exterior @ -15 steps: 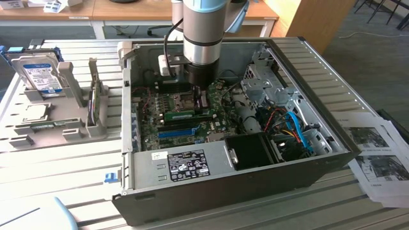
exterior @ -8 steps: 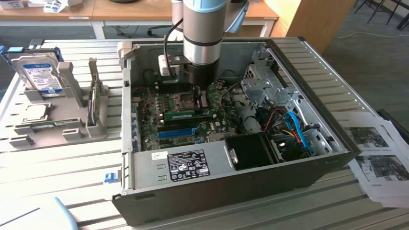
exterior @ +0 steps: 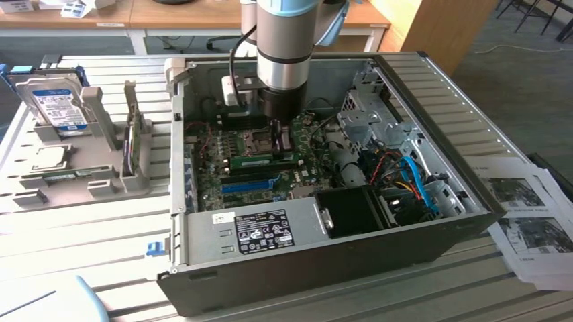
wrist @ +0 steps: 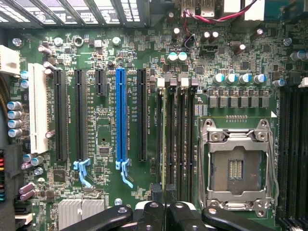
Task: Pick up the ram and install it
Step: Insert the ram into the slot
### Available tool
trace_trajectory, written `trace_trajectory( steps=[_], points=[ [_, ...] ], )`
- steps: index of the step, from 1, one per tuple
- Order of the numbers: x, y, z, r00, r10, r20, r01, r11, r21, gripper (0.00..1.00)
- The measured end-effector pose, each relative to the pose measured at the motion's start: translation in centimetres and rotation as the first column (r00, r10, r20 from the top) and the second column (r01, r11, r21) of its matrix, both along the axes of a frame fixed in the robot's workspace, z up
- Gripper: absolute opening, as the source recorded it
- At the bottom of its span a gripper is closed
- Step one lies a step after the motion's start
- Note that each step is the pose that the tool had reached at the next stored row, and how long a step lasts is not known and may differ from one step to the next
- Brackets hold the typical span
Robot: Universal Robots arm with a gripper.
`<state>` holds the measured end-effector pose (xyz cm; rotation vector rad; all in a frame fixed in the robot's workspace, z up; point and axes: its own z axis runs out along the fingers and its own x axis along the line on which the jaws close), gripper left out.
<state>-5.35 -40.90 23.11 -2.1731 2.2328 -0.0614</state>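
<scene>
Green and thin, the ram [exterior: 264, 161] is standing on its long edge on the motherboard [wrist: 106, 125] inside the open computer case [exterior: 296, 235], which is lying on the slatted counter [exterior: 90, 228]. Its long axis is running from the exterior view's left to its right, parallel to the bright-blue slot [exterior: 246, 185] beside it. The metal processor socket [exterior: 259, 141] is lying just on its other side. The arm [exterior: 284, 60] is reaching straight down into the case, ending over the stick's right-hand half. In the wrist view the black fingers [wrist: 179, 214] are sitting drawn close together, in line with the black memory slots [wrist: 180, 139]. Whether they are pinching the ram I cannot tell.
</scene>
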Motion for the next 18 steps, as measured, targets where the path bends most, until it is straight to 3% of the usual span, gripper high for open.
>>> trace_trajectory(
  steps=[18],
  points=[
    [0.01,-0.09,0.18,1.0000,0.005,-0.0005,-0.005,1.0000,0.0000,0.11]
  ],
)
